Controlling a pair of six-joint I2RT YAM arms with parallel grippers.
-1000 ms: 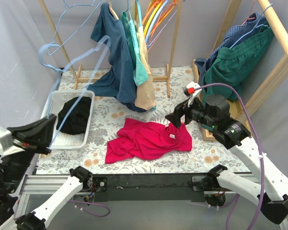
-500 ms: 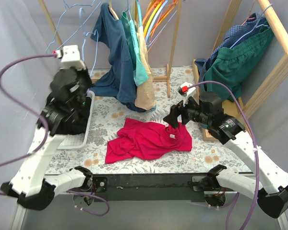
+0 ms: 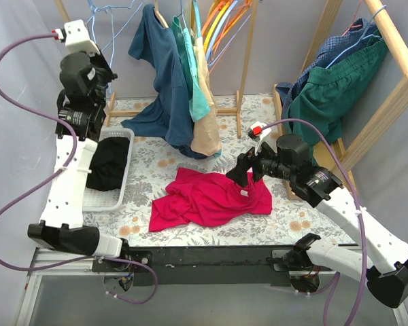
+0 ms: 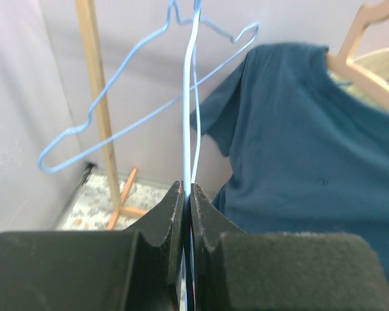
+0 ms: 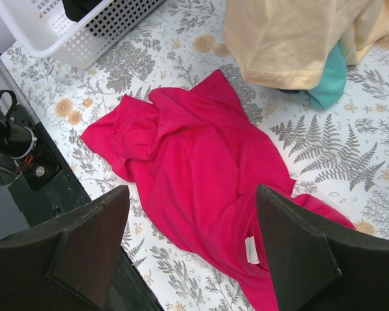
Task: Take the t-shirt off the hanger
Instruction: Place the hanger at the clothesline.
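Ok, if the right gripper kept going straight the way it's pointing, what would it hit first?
The red t-shirt crumpled on the table. The right gripper points out over it, more level than down, jaws open, the cloth centred between them; depth is hard to judge.

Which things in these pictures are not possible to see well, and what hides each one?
- Left wrist view: whether the held blue hanger hangs on a rail; the top edge cuts off its hook.
- Top view: part of the far edge of the red t-shirt; the right gripper covers it.
- Right wrist view: what lies in the basket; the top edge cuts it off.
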